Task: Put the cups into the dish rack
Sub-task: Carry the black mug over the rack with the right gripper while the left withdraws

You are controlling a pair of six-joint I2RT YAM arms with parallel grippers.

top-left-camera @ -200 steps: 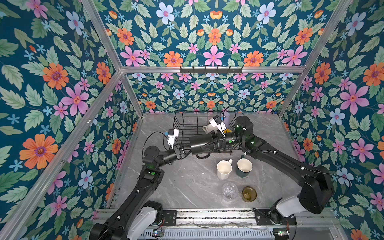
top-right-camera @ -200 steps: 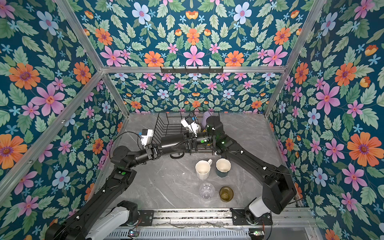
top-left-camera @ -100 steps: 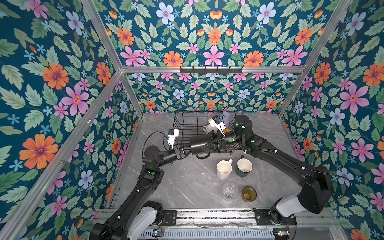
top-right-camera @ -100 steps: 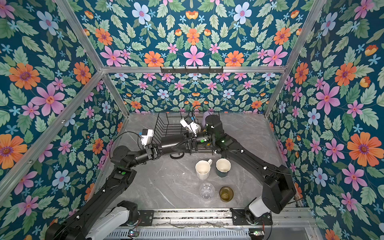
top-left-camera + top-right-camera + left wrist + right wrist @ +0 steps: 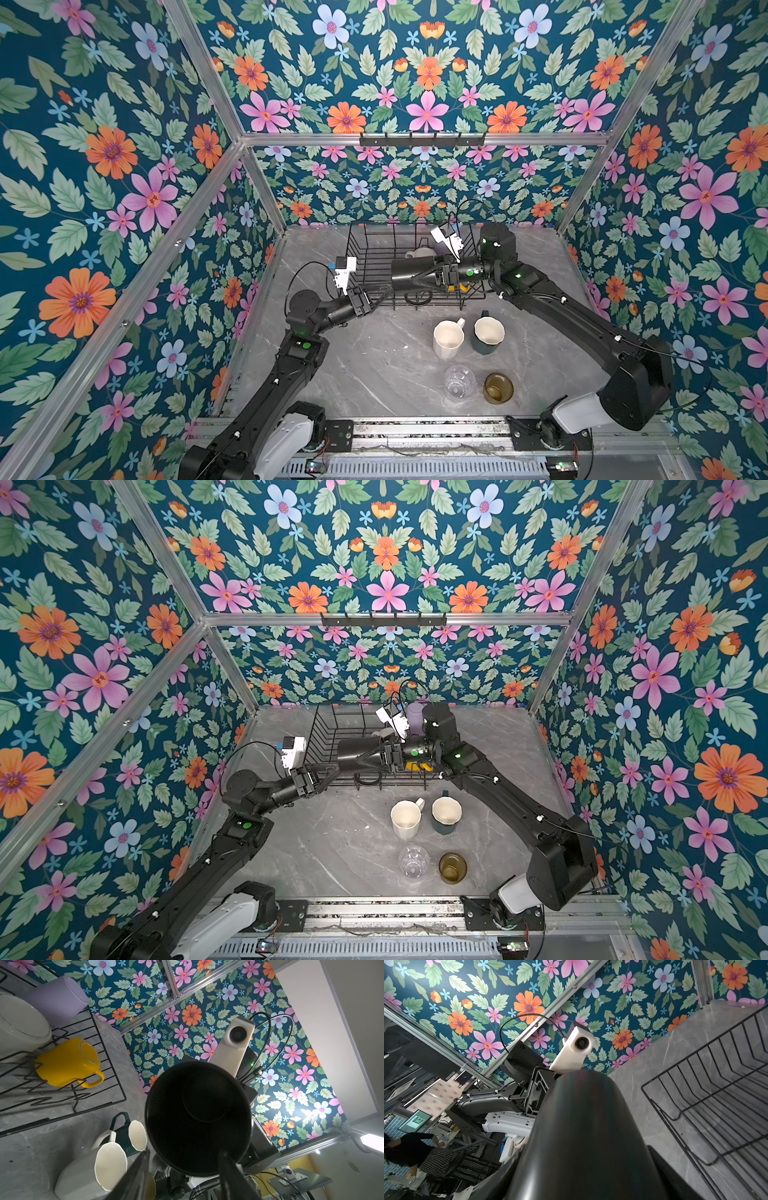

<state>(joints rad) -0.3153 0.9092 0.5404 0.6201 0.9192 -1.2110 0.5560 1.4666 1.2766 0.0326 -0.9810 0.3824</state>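
The grey marble bench [image 5: 374, 365] carries the black wire dish rack [image 5: 362, 254], which lies directly under the right gripper [image 5: 422, 277]. That gripper is clamped on the body of a black mug [image 5: 409, 272], holding it on its side above the rack, with the mouth turned toward the left gripper [image 5: 373, 300]. The left gripper sits at the rack's near-left corner with its fingers [image 5: 137, 1174] spread apart, and it holds nothing. It is close to the mug but not touching it.

Behind the right gripper, inside the rack, stand a lilac tumbler [image 5: 413, 717] and a white mug [image 5: 422, 252]. A yellow mug [image 5: 66, 1064] stands upside down just beneath the right wrist.

On the bench, nearer the robot's base than the right gripper, a cream mug [image 5: 448, 338] and a dark green mug [image 5: 487, 334] stand side by side. Nearer still are a clear glass [image 5: 459, 380] and an amber glass [image 5: 498, 387].
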